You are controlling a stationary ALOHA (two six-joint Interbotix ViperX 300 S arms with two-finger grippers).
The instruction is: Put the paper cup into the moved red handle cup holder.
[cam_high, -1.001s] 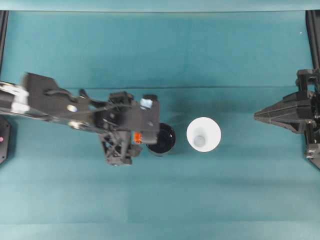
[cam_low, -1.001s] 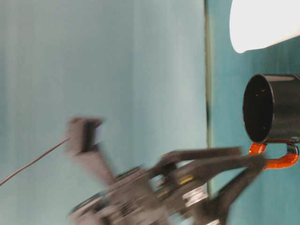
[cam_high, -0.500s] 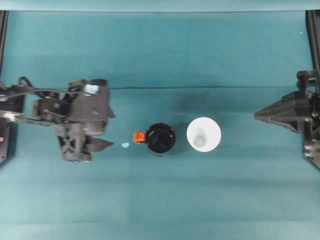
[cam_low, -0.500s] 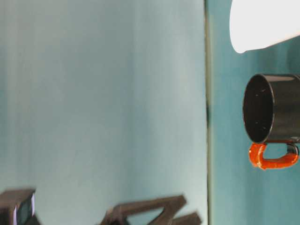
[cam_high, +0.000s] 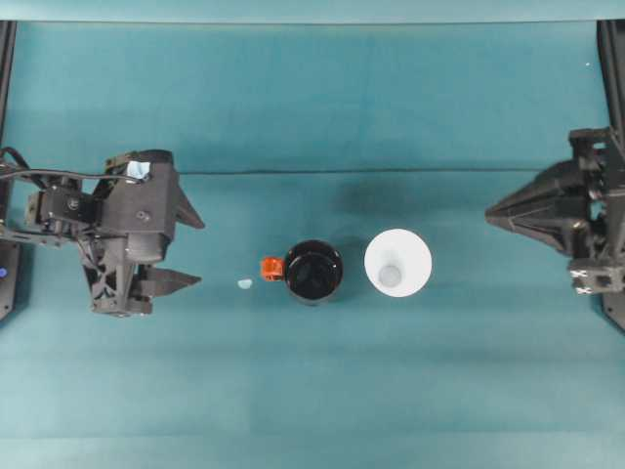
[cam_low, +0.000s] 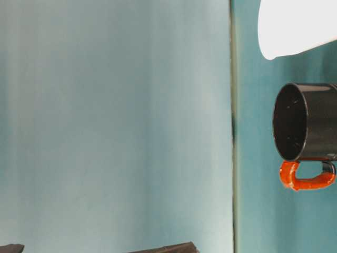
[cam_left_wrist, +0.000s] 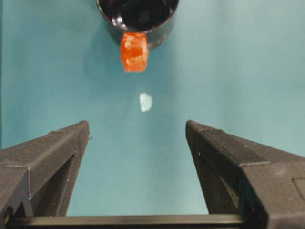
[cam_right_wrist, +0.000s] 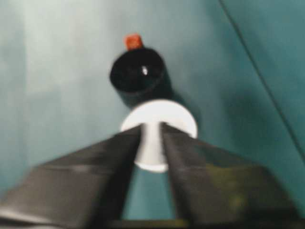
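The paper cup stands upright near the middle of the teal table, its wide white rim up and its greyish base showing inside; the red handle cup holder stands just beside it on the left arm's side, glossy black, mouth up, with a narrow gap between the two; its orange-red handle points toward the left gripper. That gripper sits well apart from the holder, near the table's left edge, its two fingers spread wide and holding nothing; in the left wrist view the holder and its handle lie ahead of the splayed jaws, centred between them, with a small pale scrap on the cloth between handle and fingertips; the same scrap shows from overhead. The right gripper hangs near the right edge, well away from the paper cup, pointing toward it, fingers drawn close with only a narrow slit and nothing in them; in the blurred right wrist view the paper cup lies directly beyond the tips, the holder behind it.
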